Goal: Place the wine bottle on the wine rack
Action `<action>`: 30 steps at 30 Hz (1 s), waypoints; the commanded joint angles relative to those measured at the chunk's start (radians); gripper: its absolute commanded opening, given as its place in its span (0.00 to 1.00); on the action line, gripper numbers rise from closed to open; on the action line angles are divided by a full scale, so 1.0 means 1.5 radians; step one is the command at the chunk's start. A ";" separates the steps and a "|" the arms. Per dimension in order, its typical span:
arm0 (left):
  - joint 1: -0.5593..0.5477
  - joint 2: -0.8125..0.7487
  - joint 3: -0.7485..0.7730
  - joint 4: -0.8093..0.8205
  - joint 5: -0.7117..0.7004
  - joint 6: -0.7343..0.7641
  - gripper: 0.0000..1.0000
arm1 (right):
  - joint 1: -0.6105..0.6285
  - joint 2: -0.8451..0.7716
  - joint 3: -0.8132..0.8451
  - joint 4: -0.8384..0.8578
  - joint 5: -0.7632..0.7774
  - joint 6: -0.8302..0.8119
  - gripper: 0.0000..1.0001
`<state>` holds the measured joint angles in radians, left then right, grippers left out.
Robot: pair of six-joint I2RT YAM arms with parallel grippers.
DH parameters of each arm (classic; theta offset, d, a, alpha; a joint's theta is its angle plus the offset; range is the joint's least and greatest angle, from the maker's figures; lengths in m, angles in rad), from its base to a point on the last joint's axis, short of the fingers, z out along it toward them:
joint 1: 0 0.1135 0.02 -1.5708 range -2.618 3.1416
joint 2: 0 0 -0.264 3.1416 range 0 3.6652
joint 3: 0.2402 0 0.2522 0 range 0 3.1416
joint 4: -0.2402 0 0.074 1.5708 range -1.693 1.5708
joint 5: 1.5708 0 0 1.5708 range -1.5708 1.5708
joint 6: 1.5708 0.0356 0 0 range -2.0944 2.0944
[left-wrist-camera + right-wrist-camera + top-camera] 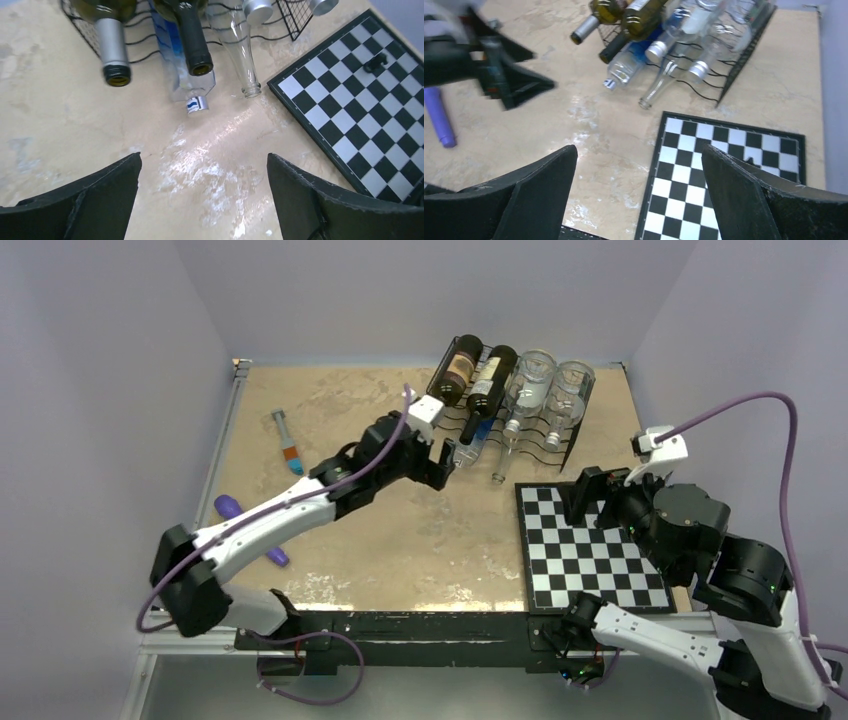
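Observation:
The black wire wine rack (577, 436) stands at the back of the table. Two dark wine bottles (490, 382) and three clear bottles (530, 390) lie on it, necks toward me; a clear blue-labelled bottle (477, 437) lies lower between them. My left gripper (452, 462) is open and empty, just in front of the dark bottles' necks. In the left wrist view (204, 165) the black-necked bottle (193, 42), the silver-foiled one (112, 45) and the blue-labelled one (185, 85) lie ahead. My right gripper (598, 496) is open and empty above the chessboard; its wrist view (639, 160) shows the rack (746, 55).
A black-and-white chessboard (590, 555) lies at the front right, with a small black piece (376, 62) on it. A purple object (250, 530) and a small blue-and-orange brush (288, 443) lie on the left. Walls close in the table's sides and back.

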<state>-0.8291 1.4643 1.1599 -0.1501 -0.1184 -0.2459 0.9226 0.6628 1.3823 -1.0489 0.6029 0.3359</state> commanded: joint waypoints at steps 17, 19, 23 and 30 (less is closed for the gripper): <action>0.011 -0.493 0.127 -0.500 -0.042 0.065 0.99 | -0.012 0.009 0.196 -0.276 0.199 0.188 0.99; 0.010 -0.514 0.152 -0.522 -0.039 0.074 0.99 | -0.012 0.006 0.216 -0.279 0.204 0.185 0.98; 0.010 -0.522 0.198 -0.563 -0.069 0.082 0.99 | -0.011 -0.003 0.234 -0.262 0.203 0.166 0.98; 0.011 -0.521 0.206 -0.558 -0.071 0.094 0.99 | -0.011 -0.007 0.226 -0.241 0.185 0.162 0.98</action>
<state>-0.8181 0.6632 1.4620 -0.9726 -0.2180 -0.1360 0.9020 0.6613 1.7130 -1.4467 0.8730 0.5793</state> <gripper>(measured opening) 0.991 0.985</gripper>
